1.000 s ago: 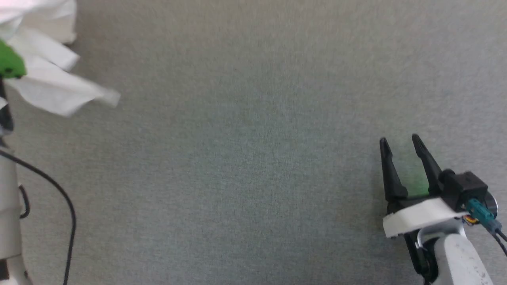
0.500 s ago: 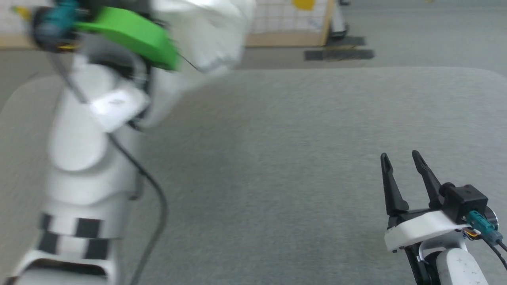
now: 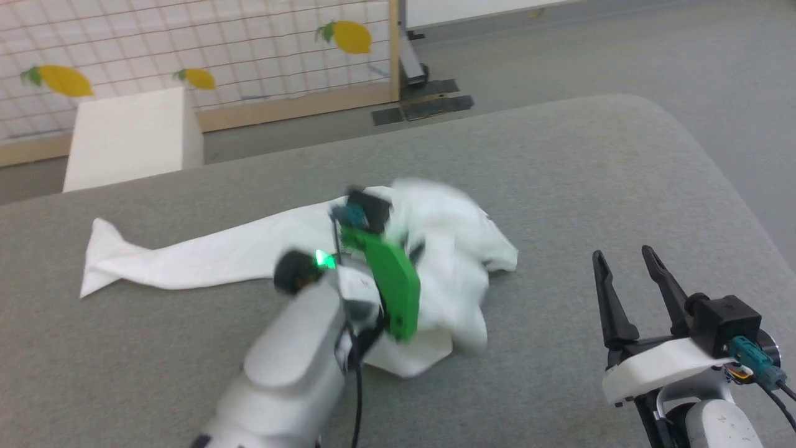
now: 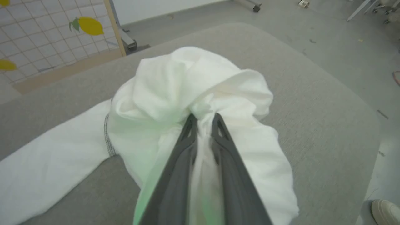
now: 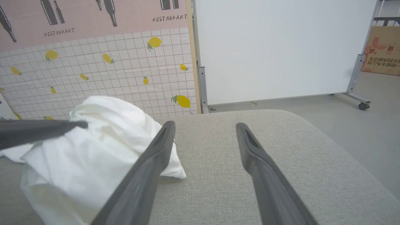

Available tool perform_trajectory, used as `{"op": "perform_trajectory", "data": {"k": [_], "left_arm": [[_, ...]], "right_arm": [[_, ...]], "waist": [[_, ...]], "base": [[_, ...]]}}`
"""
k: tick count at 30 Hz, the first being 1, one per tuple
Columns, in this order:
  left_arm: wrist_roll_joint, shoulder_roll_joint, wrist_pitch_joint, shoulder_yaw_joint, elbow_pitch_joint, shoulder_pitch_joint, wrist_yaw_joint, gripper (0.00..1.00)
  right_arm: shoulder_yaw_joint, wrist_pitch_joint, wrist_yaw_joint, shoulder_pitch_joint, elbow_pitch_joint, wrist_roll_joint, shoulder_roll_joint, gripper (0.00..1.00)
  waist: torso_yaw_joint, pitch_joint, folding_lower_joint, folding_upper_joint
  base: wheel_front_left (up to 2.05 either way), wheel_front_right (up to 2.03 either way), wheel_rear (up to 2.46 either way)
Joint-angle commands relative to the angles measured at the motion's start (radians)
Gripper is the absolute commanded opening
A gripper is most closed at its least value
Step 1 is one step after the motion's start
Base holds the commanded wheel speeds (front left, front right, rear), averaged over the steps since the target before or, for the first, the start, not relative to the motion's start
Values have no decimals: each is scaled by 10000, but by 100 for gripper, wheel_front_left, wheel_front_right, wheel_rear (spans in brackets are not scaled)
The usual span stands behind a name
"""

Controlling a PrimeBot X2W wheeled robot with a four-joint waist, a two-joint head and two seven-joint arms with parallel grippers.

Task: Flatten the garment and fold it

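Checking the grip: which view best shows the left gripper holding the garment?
The left wrist view: the left gripper is shut on a bunched fold of the garment. In the head view the left arm hides the pinch, though a sleeve lies spread. The right wrist view shows the heap and its fingers side-on.

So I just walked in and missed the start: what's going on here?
The robot's left end effector is pinched shut on a bunched fold of the white garment, which lies crumpled on the grey padded surface with one sleeve stretched out. The right end effector hangs open and empty beside it, off the cloth. Nothing is folded yet.
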Motion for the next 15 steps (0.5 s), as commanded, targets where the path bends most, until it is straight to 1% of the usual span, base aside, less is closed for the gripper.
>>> {"op": "perform_trajectory", "data": {"k": [1, 4, 5, 6, 7, 8, 10, 12, 14, 15], "left_arm": [[-321, 0, 523, -336, 300, 327, 120, 0], [-868, -2, 1440, -928, 769, 734, 268, 0], [-1052, -2, 1651, -1071, 867, 839, 354, 9], [-1196, -2, 1805, -1170, 934, 915, 421, 50], [-1354, -3, 1962, -1277, 986, 989, 497, 100], [-1467, -3, 2032, -1349, 990, 1027, 542, 100], [-1731, -3, 1767, -1316, 843, 1076, 684, 100], [-1895, -3, 1106, -1154, 606, 1115, 800, 100], [-1978, -4, 60, -844, 242, 1188, 838, 100], [-2012, -3, -672, -600, -13, 1261, 840, 100]], "right_arm": [[43, 51, -15, 116, -80, -41, 8, 100], [61, 95, -15, 150, -108, -53, 8, 100], [63, 108, -15, 171, -114, -59, 8, 100], [64, 121, -15, 189, -116, -63, 8, 100], [66, 145, -15, 214, -115, -69, 8, 100], [64, 158, -15, 234, -114, -72, 8, 100], [63, 175, -15, 278, -106, -74, 8, 100], [86, 201, -15, 303, -107, -83, 8, 100], [100, 229, -15, 334, -133, -101, 8, 100], [85, 245, -15, 358, -156, -118, 8, 100]], "waist": [[-528, -53, 1, -1], [-634, -17, 1, -1], [-647, -8, 1, -1], [-650, -3, 1, -1], [-638, -1, 1, -1], [-620, -5, 1, -1], [-548, -44, 1, -1], [-463, -110, 1, -1], [-366, -195, 1, -1], [-297, -251, 1, -1]], "base": [[0, 0, 0], [0, 0, 0], [0, 0, 0], [0, 0, 0], [0, 0, 0], [0, 0, 0], [0, 0, 0], [0, 0, 0], [0, 0, 0], [0, 0, 0]]}}
